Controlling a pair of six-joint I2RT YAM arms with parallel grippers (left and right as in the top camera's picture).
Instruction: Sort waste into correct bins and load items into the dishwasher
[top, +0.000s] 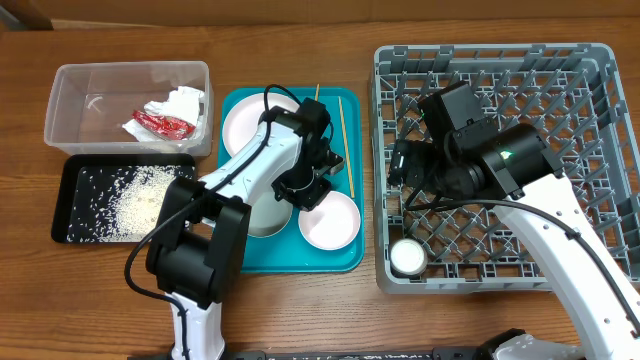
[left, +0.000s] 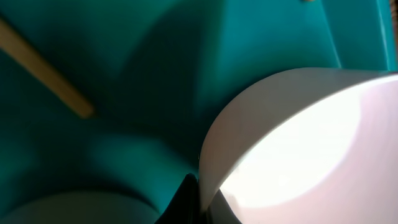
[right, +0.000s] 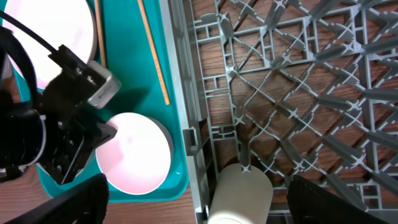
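Note:
My left gripper (top: 311, 193) is shut on the near rim of a white bowl (top: 332, 222) on the teal tray; the left wrist view shows a finger on each side of the rim (left: 202, 194). A white plate (top: 247, 122), a pale bowl (top: 264, 216) partly under the arm and two chopsticks (top: 343, 146) also lie on that tray. My right gripper (top: 408, 172) is open and empty over the grey dish rack (top: 590, 70). A small white cup (top: 408, 258) lies in the rack's front left corner, below the open fingers in the right wrist view (right: 239, 194).
The clear tub (top: 75, 80) at the back left holds the red wrapper (top: 163, 124) and the white napkin (top: 183, 103). The black tray (top: 70, 200) in front of it holds loose rice (top: 135, 198). The teal tray (top: 345, 262) sits between these bins and the rack.

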